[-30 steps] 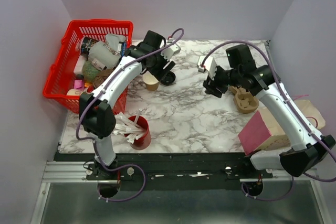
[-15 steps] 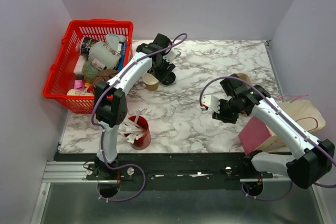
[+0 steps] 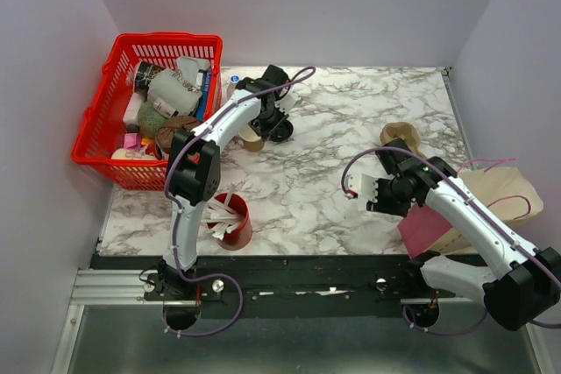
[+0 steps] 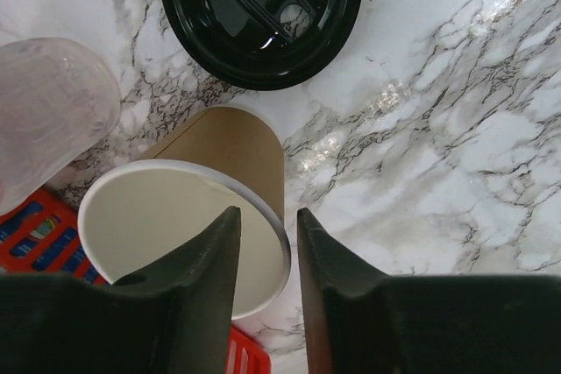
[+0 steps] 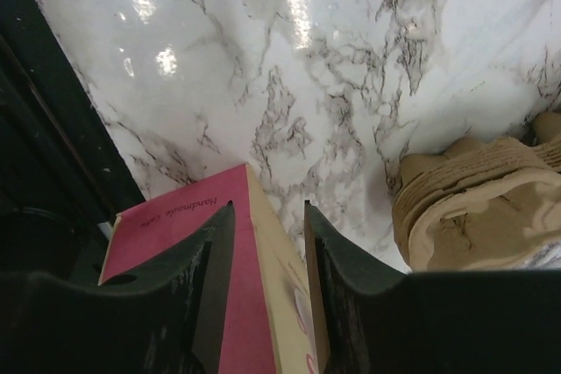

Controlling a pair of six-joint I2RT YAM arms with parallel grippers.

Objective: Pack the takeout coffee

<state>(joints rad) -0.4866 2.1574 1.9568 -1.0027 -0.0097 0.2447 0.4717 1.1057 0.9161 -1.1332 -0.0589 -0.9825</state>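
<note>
The tan paper cup (image 4: 230, 151) stands open, pale rim up, by the red basket; it also shows in the top view (image 3: 252, 138). Its round black lid (image 4: 263, 6) lies apart on the marble beside it (image 3: 280, 131). My left gripper (image 4: 267, 214) hovers over the cup with a narrow gap between the jaws. One finger is over the cup's inside, the other outside its rim, and nothing is clamped. It shows in the top view (image 3: 266, 118). My right gripper (image 5: 267, 208) is narrowly open and empty above the corner of a pink box (image 5: 184, 251).
A red basket (image 3: 114, 59) full of items stands far left. A red cup of white sticks (image 3: 232, 221) is near left. A brown pulp carrier (image 3: 399, 135) lies right, by the pink box (image 3: 427, 216). A clear plastic container (image 4: 44, 111) lies beside the cup.
My right arm has pulled back from the far middle to the near right, over the pink box. My left gripper has come down over the cup. Cup and lid have not moved.
</note>
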